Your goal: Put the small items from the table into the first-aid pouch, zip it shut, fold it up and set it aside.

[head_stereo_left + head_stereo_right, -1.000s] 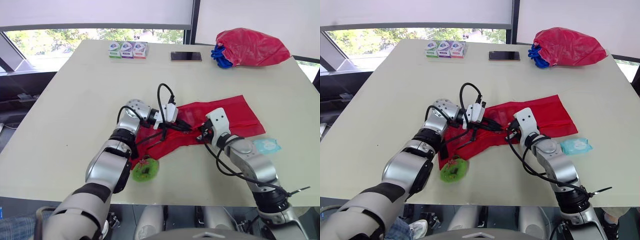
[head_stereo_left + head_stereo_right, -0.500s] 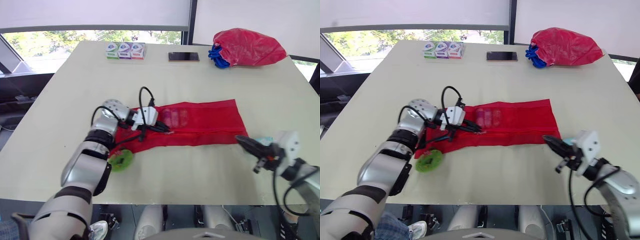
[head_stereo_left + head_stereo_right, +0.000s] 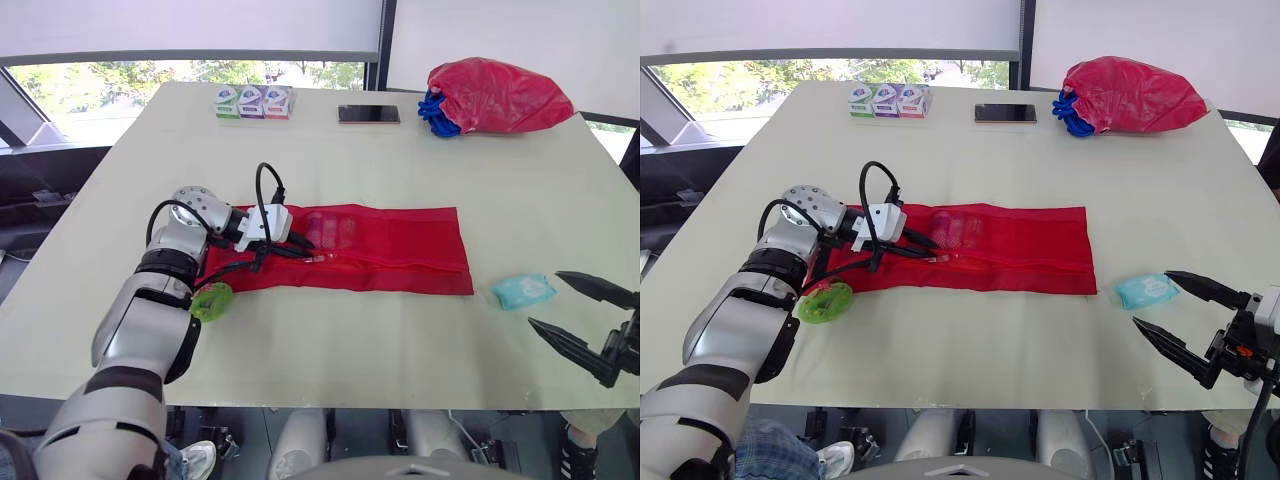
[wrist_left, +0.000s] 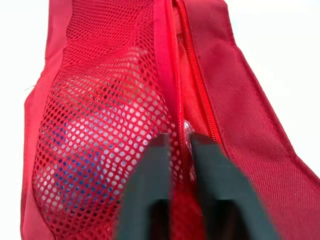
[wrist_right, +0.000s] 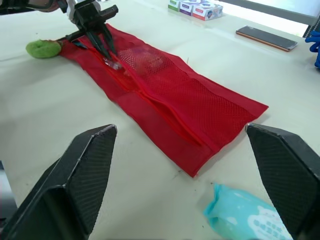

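Observation:
The red mesh first-aid pouch (image 3: 390, 250) lies stretched flat across the middle of the table. Pale small items (image 4: 95, 150) show through its mesh near the middle. My left gripper (image 3: 312, 254) rests on the zipper seam there, its fingers (image 4: 157, 175) a little apart with red fabric between them. The clear zipper pull (image 5: 112, 63) lies just past their tips. My right gripper (image 3: 1151, 298) hangs wide open over the table's front right, holding nothing. A teal wipes packet (image 3: 523, 290) lies just ahead of it. A green round item (image 3: 212, 300) sits at the pouch's left corner.
A stuffed red bag (image 3: 500, 93) with something blue stands at the back right. A phone (image 3: 369, 114) and three small boxes (image 3: 255, 100) lie along the far edge. The table's front edge (image 3: 380, 405) runs close under my right gripper.
The pouch went from bunched up to stretched flat. My right gripper moved right along its seam, let go and opened wide near the teal packet. My left gripper shifted left and loosened.

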Robot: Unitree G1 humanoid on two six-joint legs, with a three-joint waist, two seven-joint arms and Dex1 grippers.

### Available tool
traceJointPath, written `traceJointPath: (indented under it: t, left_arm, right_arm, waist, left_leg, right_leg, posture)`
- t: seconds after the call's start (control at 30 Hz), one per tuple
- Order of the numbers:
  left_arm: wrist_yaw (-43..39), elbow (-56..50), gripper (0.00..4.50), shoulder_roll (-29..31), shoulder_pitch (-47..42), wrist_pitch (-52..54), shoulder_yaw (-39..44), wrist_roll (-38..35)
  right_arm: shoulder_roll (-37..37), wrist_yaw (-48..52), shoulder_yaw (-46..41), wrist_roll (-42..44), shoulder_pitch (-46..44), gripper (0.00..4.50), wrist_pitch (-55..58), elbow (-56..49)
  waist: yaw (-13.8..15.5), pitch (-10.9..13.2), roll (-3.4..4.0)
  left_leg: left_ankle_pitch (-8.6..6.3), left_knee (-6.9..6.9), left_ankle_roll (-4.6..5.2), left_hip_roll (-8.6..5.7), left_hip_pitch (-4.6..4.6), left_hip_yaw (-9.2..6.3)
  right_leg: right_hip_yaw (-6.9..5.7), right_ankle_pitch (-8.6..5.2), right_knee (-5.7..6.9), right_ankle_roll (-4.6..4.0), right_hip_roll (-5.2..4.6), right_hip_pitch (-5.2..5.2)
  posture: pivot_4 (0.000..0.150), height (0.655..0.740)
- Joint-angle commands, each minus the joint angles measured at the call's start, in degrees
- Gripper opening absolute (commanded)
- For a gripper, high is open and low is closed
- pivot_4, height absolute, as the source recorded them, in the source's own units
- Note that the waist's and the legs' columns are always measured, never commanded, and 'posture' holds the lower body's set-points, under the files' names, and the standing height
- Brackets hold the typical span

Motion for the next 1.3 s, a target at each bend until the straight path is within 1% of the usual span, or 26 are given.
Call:
traceJointPath:
  t: [0.03,0.07,0.1,0.13,0.17,0.2,0.23,0.3,0.4,0.57,0.7,0.83,1.03,1.13,1.2,1.27,1.3]
  left_arm:
    - [-2.9,-5.0,2.56,0.8,-0.9,5.7,0.3,-5.2]
    - [-2.9,-6.8,2.83,1.0,-0.5,7.4,0.1,-6.6]
    - [-2.9,-8.6,2.92,0.7,-0.2,8.1,0.9,-7.3]
    - [-2.9,-10.0,3.53,0.5,0.1,8.6,1.5,-7.7]
    - [-2.6,-11.3,3.80,-0.2,0.2,9.7,3.0,-8.0]
    - [-2.1,-12.7,4.23,-0.8,0.5,10.7,4.0,-8.3]
    - [-1.7,-13.8,4.37,-1.0,0.8,11.6,4.6,-8.4]
    - [1.1,-19.9,4.37,-2.9,3.3,14.7,5.0,-8.9]
    - [5.7,-27.2,4.37,-6.8,7.0,17.4,4.5,-7.6]
    - [13.3,-30.2,4.37,-13.8,9.3,18.9,2.4,-2.3]
    - [20.0,-25.3,4.37,-19.0,8.0,16.5,0.4,3.5]
    - [23.6,-18.5,4.37,-22.1,6.1,12.3,-1.6,8.6]
    - [27.2,-8.3,4.37,-26.3,2.1,8.1,-2.3,12.3]
    - [27.7,-5.5,4.37,-28.3,0.9,7.7,-1.7,12.4]
    - [28.2,-4.4,3.87,-29.6,0.7,8.0,-1.5,12.5]
    - [28.9,-3.7,3.16,-30.2,0.6,7.6,-1.7,13.1]
    - [29.2,-3.4,2.65,-30.5,0.6,7.5,-1.8,13.4]
  right_arm:
    - [-0.4,-0.1,-2.3,1.8,0.6,4.50,-0.1,-2.3]
    - [-0.3,-0.2,-2.4,2.1,0.7,4.50,-0.1,-2.5]
    - [-0.1,-0.5,-2.4,2.3,0.7,4.50,-0.2,-2.7]
    - [0.0,-0.8,-2.4,2.5,0.8,4.50,-0.2,-2.9]
    - [0.1,-0.9,-2.4,2.3,1.1,4.50,-0.4,-3.2]
    - [0.2,-1.0,-2.4,2.2,1.3,4.50,-0.5,-3.3]
    - [0.3,-1.1,-2.4,2.1,1.5,4.50,-0.7,-3.4]
    - [0.7,-1.9,-2.3,2.1,1.8,4.50,-0.7,-3.8]
    - [0.9,-2.4,-1.1,0.5,1.6,4.50,-1.5,-4.0]
    - [1.4,-3.6,1.0,-1.2,0.6,4.50,-2.2,-4.1]
    - [1.6,-4.6,2.0,-2.6,0.1,4.50,-3.1,-4.1]
    - [1.8,-5.5,2.3,-2.8,-0.1,4.50,-3.3,-4.4]
    - [3.1,-6.6,1.2,-2.6,1.8,4.50,-3.7,-5.5]
    - [3.9,-6.7,0.4,-2.8,3.4,4.50,-4.2,-6.0]
    - [4.5,-6.9,0.1,-2.7,4.4,4.50,-4.6,-6.3]
    - [4.8,-7.1,0.0,-2.8,5.0,4.50,-4.9,-6.6]
    - [5.0,-7.3,0.0,-2.8,5.2,4.50,-5.1,-6.7]
  waist:
    - [0.1,0.0,0.00]
    - [0.2,0.0,-0.01]
    - [0.3,0.0,-0.01]
    - [0.4,0.0,-0.01]
    - [0.6,0.0,-0.01]
    - [0.8,0.0,-0.01]
    - [0.9,0.0,0.00]
    - [1.0,0.0,0.01]
    - [1.2,0.0,0.08]
    - [1.1,0.0,0.06]
    - [1.0,0.0,0.07]
    - [1.0,0.0,0.08]
    - [1.1,0.0,0.07]
    - [1.2,0.0,0.07]
    - [1.1,0.0,0.07]
    - [1.1,0.0,0.07]
    - [1.0,0.0,0.07]
  left_leg:
    - [0.00,0.00,0.00,0.00,0.00,0.00]
    - [0.00,0.00,0.00,0.00,-0.01,0.00]
    - [0.00,0.00,0.00,0.02,-0.04,-0.02]
    - [0.00,0.01,0.00,0.03,-0.04,-0.02]
    - [0.00,0.01,0.00,0.03,-0.04,-0.02]
    - [0.00,0.01,0.00,0.03,-0.04,-0.02]
    - [0.00,0.02,0.00,0.02,-0.04,-0.01]
    - [0.00,0.02,0.00,0.00,-0.03,0.00]
    - [0.00,0.02,0.00,0.01,-0.03,0.00]
    - [0.00,0.10,-0.01,-0.10,-0.06,-0.01]
    - [0.00,0.09,0.00,-0.15,-0.04,0.00]
    - [0.00,0.09,0.00,-0.23,-0.01,0.05]
    - [0.00,0.07,0.00,-0.23,-0.02,0.05]
    - [0.00,0.07,0.01,-0.26,-0.05,0.04]
    - [-0.01,0.07,0.01,-0.26,-0.05,0.06]
    - [-0.01,0.07,0.01,-0.26,-0.04,0.06]
    - [-0.01,0.07,0.01,-0.25,-0.03,0.06]
  right_leg:
    - [0.00,0.00,0.00,0.00,0.00,0.00]
    - [0.01,0.00,0.00,0.00,0.00,0.00]
    - [0.01,0.00,0.00,0.00,0.00,-0.01]
    - [0.03,0.00,0.00,0.00,0.00,-0.01]
    - [0.04,0.00,0.00,0.00,-0.01,-0.01]
    - [0.06,0.00,-0.01,0.00,-0.01,-0.01]
    - [0.07,0.00,-0.01,0.00,-0.01,-0.01]
    - [0.09,0.00,-0.01,0.00,-0.01,0.00]
    - [0.11,0.00,-0.01,0.00,-0.02,0.00]
    - [0.32,0.00,-0.01,0.02,0.06,0.02]
    - [0.36,0.00,0.00,0.02,0.12,0.02]
    - [0.45,0.00,0.00,0.02,0.15,0.02]
    - [0.51,0.00,-0.01,0.02,0.17,0.01]
    - [0.57,-0.01,-0.03,0.04,0.17,0.02]
    - [0.60,-0.01,-0.03,0.04,0.17,0.01]
    - [0.60,-0.01,-0.03,0.04,0.17,0.01]
    - [0.61,-0.01,-0.02,0.04,0.17,0.01]
  posture:
    - [0.150,0.7400]
    - [0.150,0.7400]
    - [0.150,0.7400]
    - [0.150,0.7400]
    - [0.150,0.7400]
    - [0.150,0.7400]
    - [0.150,0.7400]
    - [0.150,0.7400]
    - [0.150,0.7400]
    - [0.150,0.7400]
    - [0.150,0.7400]
    - [0.150,0.7400]
    - [0.150,0.7400]
    - [0.150,0.7400]
    - [0.150,0.7400]
    - [0.150,0.7400]
    - [0.150,0.7400]
